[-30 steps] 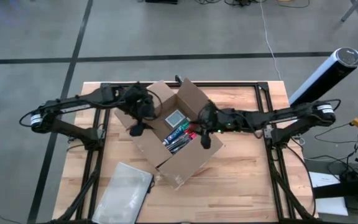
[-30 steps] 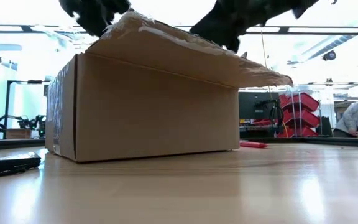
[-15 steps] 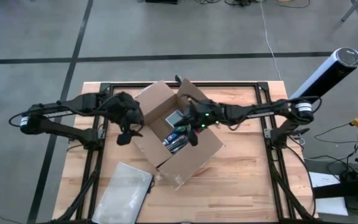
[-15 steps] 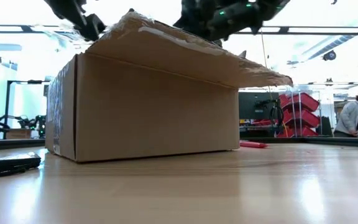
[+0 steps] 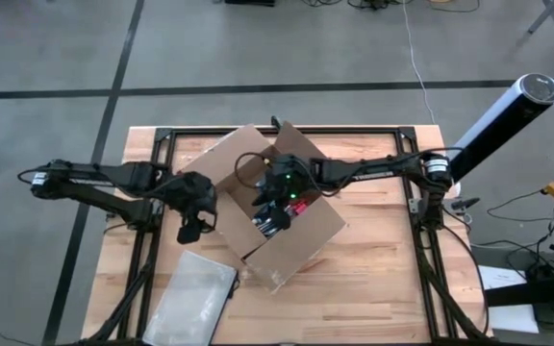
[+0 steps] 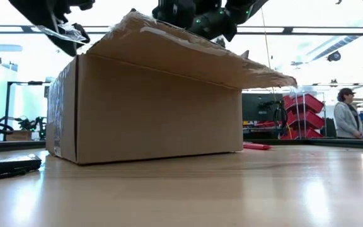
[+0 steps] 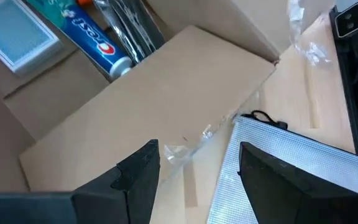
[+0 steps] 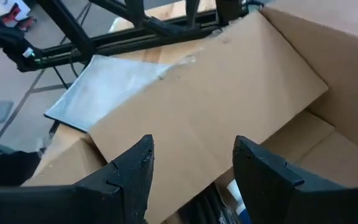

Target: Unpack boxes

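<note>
The brown cardboard box point(image 5: 306, 235) stands on its bottom in the middle of the table point(image 5: 383, 279), with its flaps folded out. Inside lie a toothpaste tube point(image 7: 98, 37), a blue-grey packet point(image 7: 17, 37) and dark items. My right gripper point(image 5: 275, 200) hovers open over the box's inside, above a flap point(image 8: 210, 99). My left gripper point(image 5: 190, 229) hangs open above the table just left of the box, between the box's left flap point(image 7: 154, 106) and the flat silvery pouch point(image 7: 291, 174). My left gripper has a scrap of clear tape point(image 7: 179, 152) right beside one fingertip point(image 7: 145, 162). I cannot tell whether the scrap clings to the finger or lies on the flap below.
The pouch point(image 5: 195, 288) lies at the near left corner. A small red knife point(image 6: 257, 146) lies on the table beyond the box, seen from table height. A black frame point(image 5: 412, 144) runs round the table. A person point(image 6: 346, 113) stands far off in the room.
My left gripper has left the box's left flap and gone toward the table's near left, sinking a little and rolling. My right gripper has reached toward the table's left, from the box's right side to over its inside. The box has stayed put.
</note>
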